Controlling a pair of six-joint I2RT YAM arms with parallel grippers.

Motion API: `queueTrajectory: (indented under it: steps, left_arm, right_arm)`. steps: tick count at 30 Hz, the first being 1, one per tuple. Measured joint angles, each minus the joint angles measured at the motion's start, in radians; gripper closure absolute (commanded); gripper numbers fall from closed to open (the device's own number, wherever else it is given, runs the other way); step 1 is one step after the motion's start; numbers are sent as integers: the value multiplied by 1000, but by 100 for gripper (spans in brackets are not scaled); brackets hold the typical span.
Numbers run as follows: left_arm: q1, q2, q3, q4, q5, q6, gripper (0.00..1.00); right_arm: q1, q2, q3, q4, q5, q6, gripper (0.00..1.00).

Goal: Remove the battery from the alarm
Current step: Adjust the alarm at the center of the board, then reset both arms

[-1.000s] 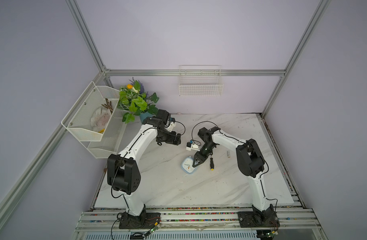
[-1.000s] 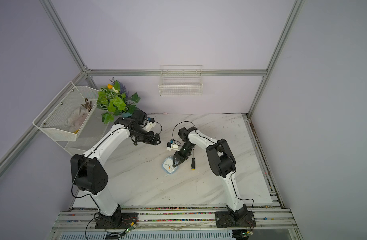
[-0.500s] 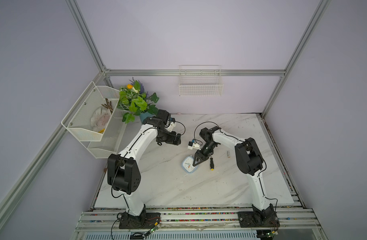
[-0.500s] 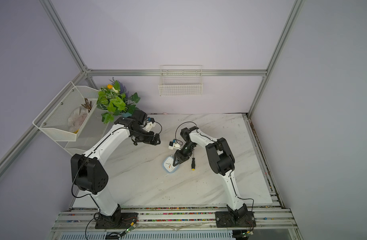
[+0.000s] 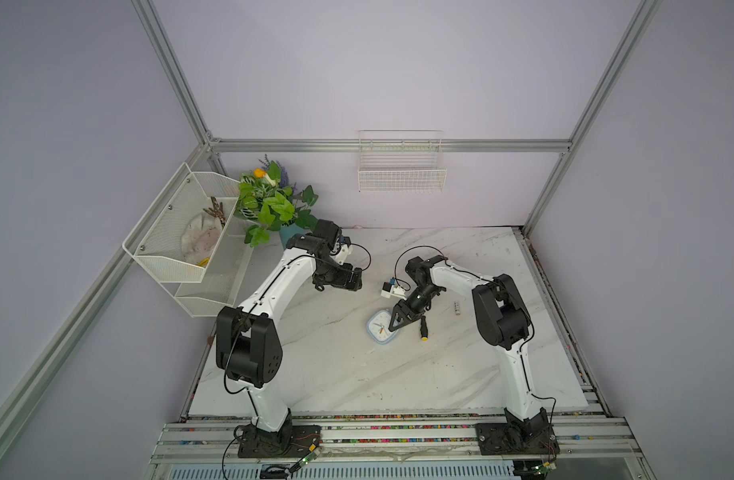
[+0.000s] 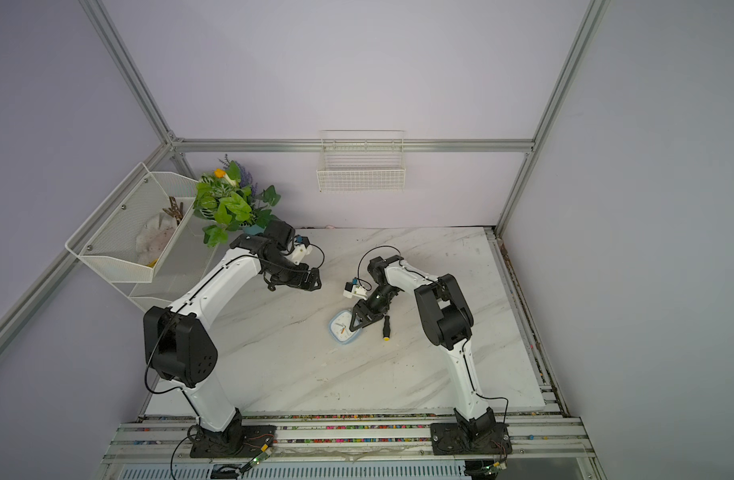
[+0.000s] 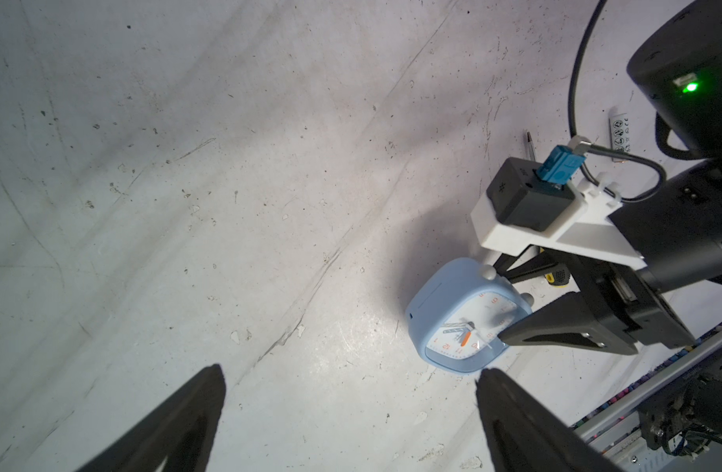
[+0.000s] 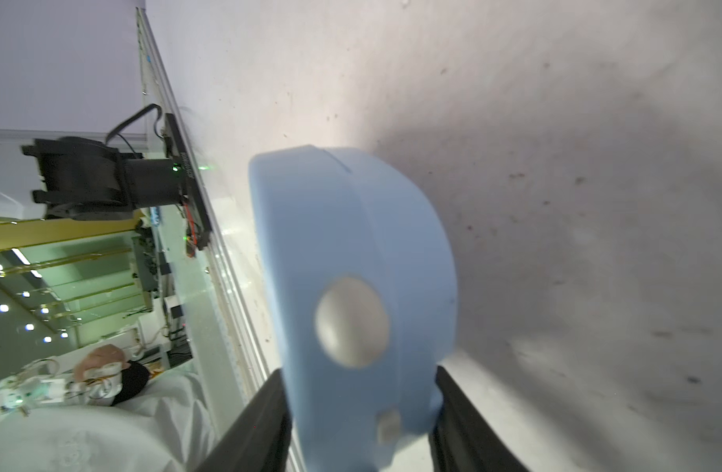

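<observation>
— The alarm [image 5: 378, 329], on the counter [image 5: 336, 374], was straddled by the right tool [image 8: 359, 372]; a grip could not be told. It might be tipped on withdrawal.
— Farther, the battery [image 5: 456, 308] was seen lying apart, liable to be rolled. The left tool [image 7: 350, 370] was spread, empty.

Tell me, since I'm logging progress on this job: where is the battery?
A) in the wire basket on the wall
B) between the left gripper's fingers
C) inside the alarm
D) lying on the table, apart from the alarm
D: in a top view the battery lies loose on the table, well apart from the alarm.
</observation>
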Motion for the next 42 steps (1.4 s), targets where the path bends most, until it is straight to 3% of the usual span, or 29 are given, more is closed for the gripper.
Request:
queueTrajectory:
  steps: [6, 14, 20, 23, 26, 30, 34, 37, 42]
  left_arm:
    - [0, 0, 0, -1, 0, 0, 0]
    - [0, 0, 0, -2, 0, -1, 0]
    - [0, -4, 0, 1, -19, -14, 0]
    - [0, -41, -25, 42, -90, -37, 0]
    - [5, -164, -143, 164, -258, -82, 0]
    - [32, -412, -430, 438, -523, -153, 0]
    - [69, -596, -731, 754, -720, -197, 0]
    - [82, -615, -887, 961, -811, -201, 0]
    - [87, -539, -1010, 1220, -897, -180, 0]
  right_arm:
    - [-16, 0, -12, 24, 26, 8, 36]
    - [-17, -33, -22, 47, 69, 25, 15]
    - [-20, -159, -52, 79, 172, 45, 12]
    - [-20, -262, -77, 133, 272, 65, 11]
    - [-32, -414, -188, 276, 417, 103, 8]
    - [-101, -678, -489, 626, 655, 192, 1]
    - [-191, -864, -774, 988, 880, 266, 1]
    - [-243, -893, -909, 1200, 999, 314, 0]
    - [-277, -887, -1116, 1497, 1130, 350, 0]
